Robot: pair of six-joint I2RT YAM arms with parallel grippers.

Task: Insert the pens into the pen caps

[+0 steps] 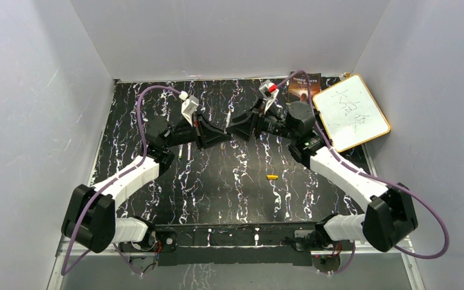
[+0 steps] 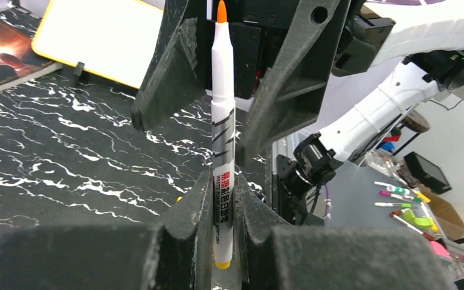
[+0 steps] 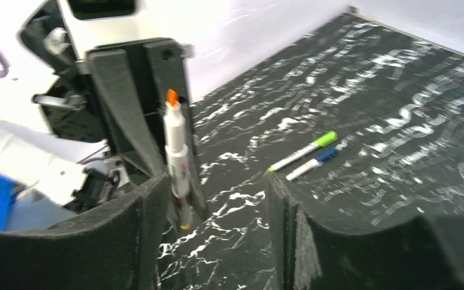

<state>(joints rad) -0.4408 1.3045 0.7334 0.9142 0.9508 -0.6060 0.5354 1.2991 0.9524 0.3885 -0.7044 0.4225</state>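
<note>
My left gripper point(image 2: 222, 188) is shut on the lower barrel of a white pen point(image 2: 223, 133). The pen's bare orange tip point(image 2: 221, 11) points toward the back wall. The right gripper's black fingers point(image 2: 169, 78) stand spread on either side of the pen's upper half without touching it. In the top view the two grippers, left point(image 1: 223, 128) and right point(image 1: 246, 128), meet tip to tip above the back middle of the table, with the pen point(image 1: 229, 121) between them. My right gripper point(image 3: 217, 187) is open. An orange-yellow pen cap point(image 1: 272, 177) lies on the table. A green-ended pen point(image 3: 305, 150) and a blue-ended pen point(image 3: 312, 163) lie side by side.
A yellow-framed whiteboard point(image 1: 350, 112) leans at the back right corner with a dark book point(image 1: 304, 86) beside it. Grey walls close in the black marbled table point(image 1: 229, 193) on three sides.
</note>
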